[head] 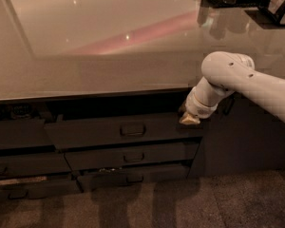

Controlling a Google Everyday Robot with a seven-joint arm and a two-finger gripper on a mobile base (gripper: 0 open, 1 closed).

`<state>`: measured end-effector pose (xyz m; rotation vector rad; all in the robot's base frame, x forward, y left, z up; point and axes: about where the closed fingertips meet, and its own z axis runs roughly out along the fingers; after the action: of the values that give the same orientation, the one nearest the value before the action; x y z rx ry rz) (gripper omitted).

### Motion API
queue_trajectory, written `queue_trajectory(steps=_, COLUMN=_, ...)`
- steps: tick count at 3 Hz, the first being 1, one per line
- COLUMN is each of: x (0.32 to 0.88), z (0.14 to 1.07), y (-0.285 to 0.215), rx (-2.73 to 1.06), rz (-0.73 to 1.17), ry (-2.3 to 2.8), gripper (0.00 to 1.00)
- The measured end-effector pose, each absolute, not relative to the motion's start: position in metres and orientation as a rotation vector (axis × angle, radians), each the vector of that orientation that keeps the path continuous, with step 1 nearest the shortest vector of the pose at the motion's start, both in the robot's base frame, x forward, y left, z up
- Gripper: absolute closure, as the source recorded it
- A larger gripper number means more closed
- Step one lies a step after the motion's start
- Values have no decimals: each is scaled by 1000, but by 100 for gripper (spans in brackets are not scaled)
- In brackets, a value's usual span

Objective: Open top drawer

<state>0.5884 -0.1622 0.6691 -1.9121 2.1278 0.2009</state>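
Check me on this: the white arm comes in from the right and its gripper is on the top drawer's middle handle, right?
Not quite. The camera view shows the arm reaching in from the right, but its gripper is at the right end of the top drawer, away from the middle handle.
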Motion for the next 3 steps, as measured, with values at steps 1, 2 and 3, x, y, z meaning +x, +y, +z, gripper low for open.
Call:
queue_trajectory(steps=1, x=583, z=679, y=-163, rx=-1912, rz=201, ry=2128, gripper=100)
queue_trajectory(steps=2, x=581, z=678, y=-162, rx=-1915, rz=213, ry=2125, gripper=100)
queue_trajectory(steps=3, x=578, z=678, y=-162, rx=-1917, rz=214, ry=2119, gripper=100)
